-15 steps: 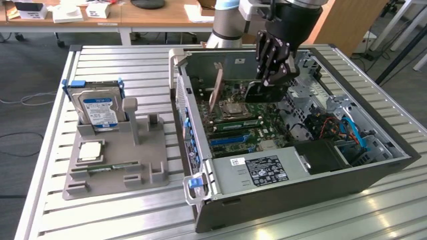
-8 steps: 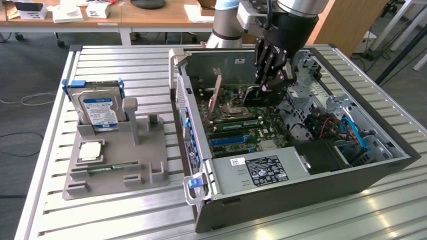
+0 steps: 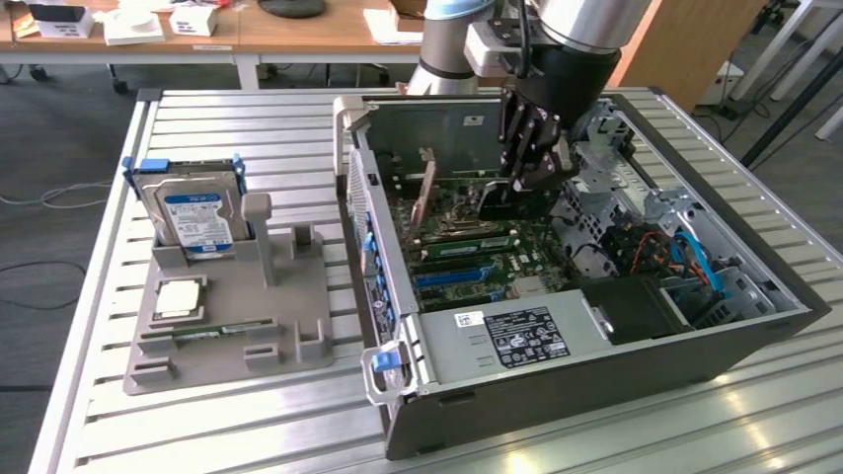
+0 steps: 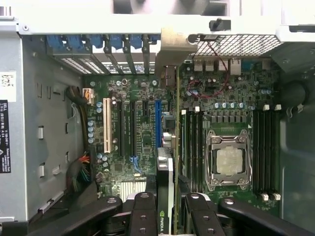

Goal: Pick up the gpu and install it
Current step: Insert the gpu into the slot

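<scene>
Gpu (image 4: 165,189) edge-on, clamped between the fingers (image 4: 143,209), over the motherboard (image 4: 231,93) inside the open computer case (image 3: 593,385). Far end of it away from the fingers, toward the case's rear wall. Blue slot (image 4: 158,123) alongside it, just ahead of the fingers. Well apart from the fingers, on the table (image 3: 197,425), a grey holder (image 3: 303,296) with a hard drive (image 3: 195,217).
</scene>
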